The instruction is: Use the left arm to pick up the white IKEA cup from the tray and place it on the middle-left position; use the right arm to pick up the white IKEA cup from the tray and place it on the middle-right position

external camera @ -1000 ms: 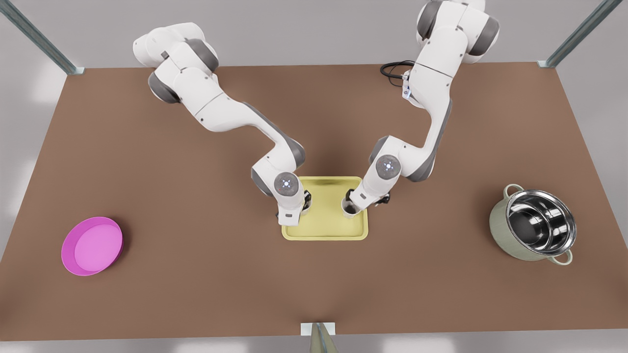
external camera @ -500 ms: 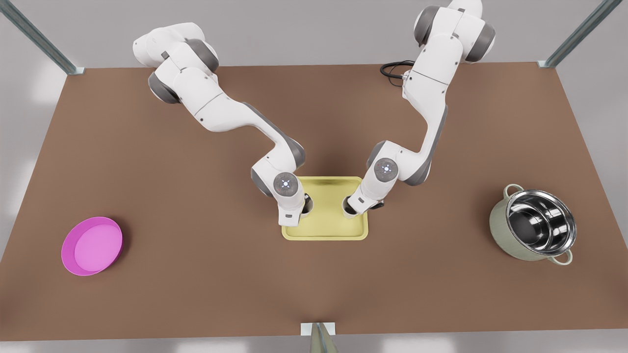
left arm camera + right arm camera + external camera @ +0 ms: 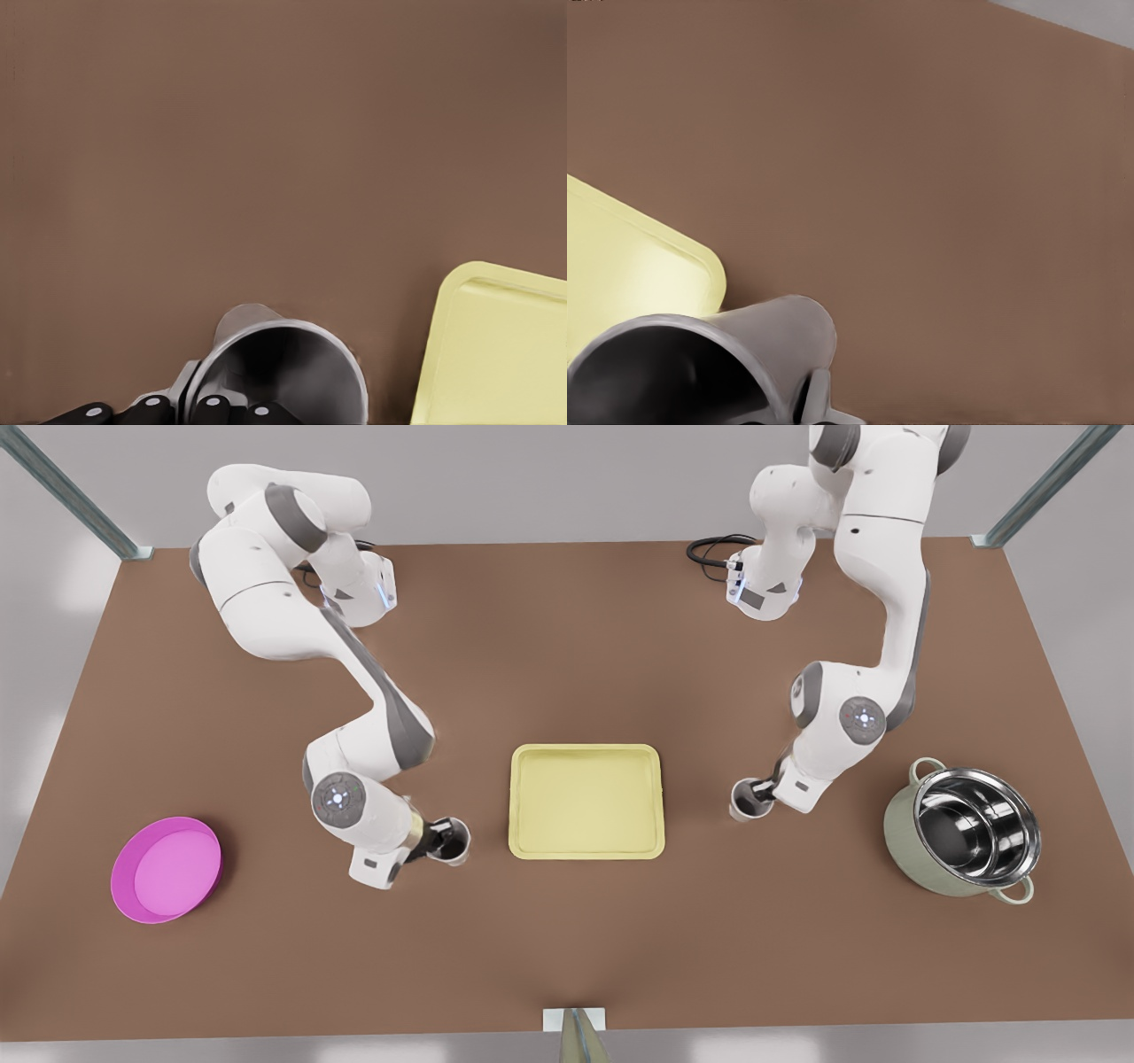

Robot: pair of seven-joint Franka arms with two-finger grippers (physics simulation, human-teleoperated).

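Observation:
The pale yellow tray (image 3: 586,851) lies at the table's centre with nothing on it. My left gripper (image 3: 438,839) is shut on the rim of a white cup (image 3: 454,840) (image 3: 266,359), low over the brown table just off the tray's edge on the front view's left. My right gripper (image 3: 764,794) is shut on the other white cup (image 3: 747,799) (image 3: 753,350), low over the table off the tray's edge on the front view's right. The tray's corner (image 3: 500,350) (image 3: 633,266) appears in both wrist views. Whether either cup touches the table is unclear.
A round magenta plate (image 3: 166,868) sits near the front view's left edge. A steel pot with a pale green outside (image 3: 966,833) stands near the right edge, close to my right arm. A black cable (image 3: 709,551) lies at the back.
Both arms have swung outward from the tray, each carrying its cup: the left one toward the front view's left and forward, the right one toward the right. The tray now holds nothing.

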